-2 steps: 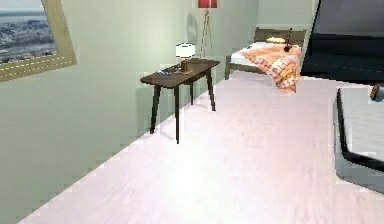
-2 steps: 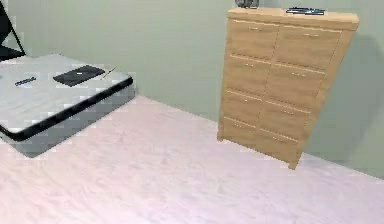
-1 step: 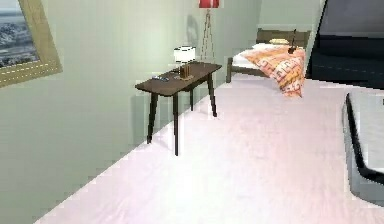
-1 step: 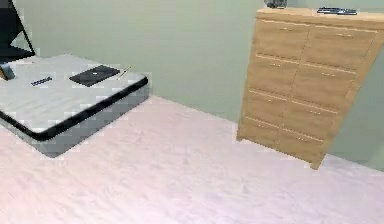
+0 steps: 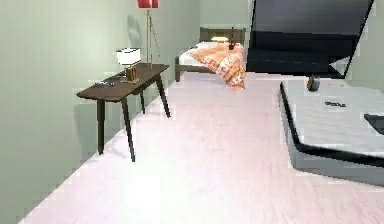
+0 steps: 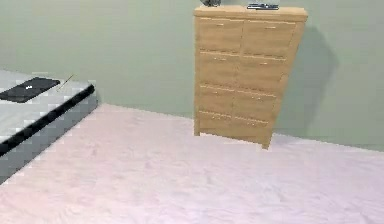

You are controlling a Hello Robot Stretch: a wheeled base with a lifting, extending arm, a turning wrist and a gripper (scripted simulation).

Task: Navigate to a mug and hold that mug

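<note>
Step in hand: navigation. The search for the mug is not complete, and no grasp can begin yet.

Location of the task's thing: no shape can be named a mug with certainty. The best candidate, as a judgement, is a small dark object [image 5: 313, 83] on the far corner of the near bed [image 5: 320, 132], at the forward view's right. A bench [image 5: 113, 89] at the left carries a pale boxy item [image 5: 128, 58], which is not mug-like.

Tool state: it cannot be told from these views.

Next move, as advice: drive forward beside the near bed, confirm the dark object, then turn the base so that its arm side faces it.

Markings: no brand, label or writing is legible on the dresser [image 6: 245, 70] or on the flat black item [image 6: 30, 88].
</note>
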